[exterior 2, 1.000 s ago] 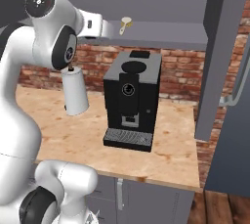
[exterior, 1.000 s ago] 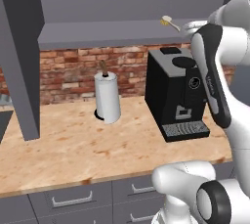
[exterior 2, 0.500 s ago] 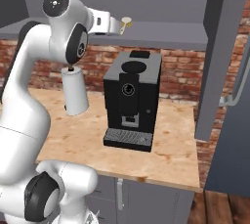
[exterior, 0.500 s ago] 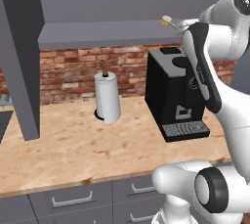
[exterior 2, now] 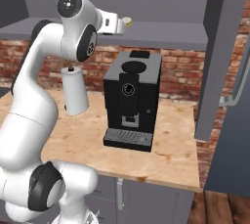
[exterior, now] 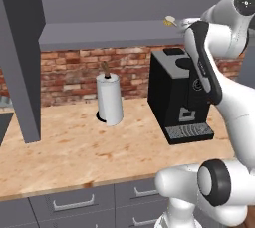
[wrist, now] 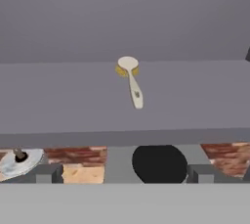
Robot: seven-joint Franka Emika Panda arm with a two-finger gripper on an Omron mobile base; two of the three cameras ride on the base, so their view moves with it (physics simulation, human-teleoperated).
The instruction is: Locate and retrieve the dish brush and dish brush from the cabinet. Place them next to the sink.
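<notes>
Spanning the upper part of both base views, the grey cabinet (exterior: 30, 48) stands open, its shelf (exterior: 104, 34) running above a brick back wall. Below lies the wooden worktop (exterior: 74, 147), with grey drawers (exterior: 74, 203) under its front edge. On it stands a black coffee machine (exterior: 180, 95), and to its left, well apart, an upright paper towel roll (exterior: 110, 98). The white arm reaches up to the shelf's front edge above the coffee machine. Its tool (wrist: 119, 173) has the tips (wrist: 48, 173) spread wide apart, holding nothing. The cream-handled brush (wrist: 132, 80) lies flat on the shelf ahead of the tool, tan head away, handle pointing toward it.
</notes>
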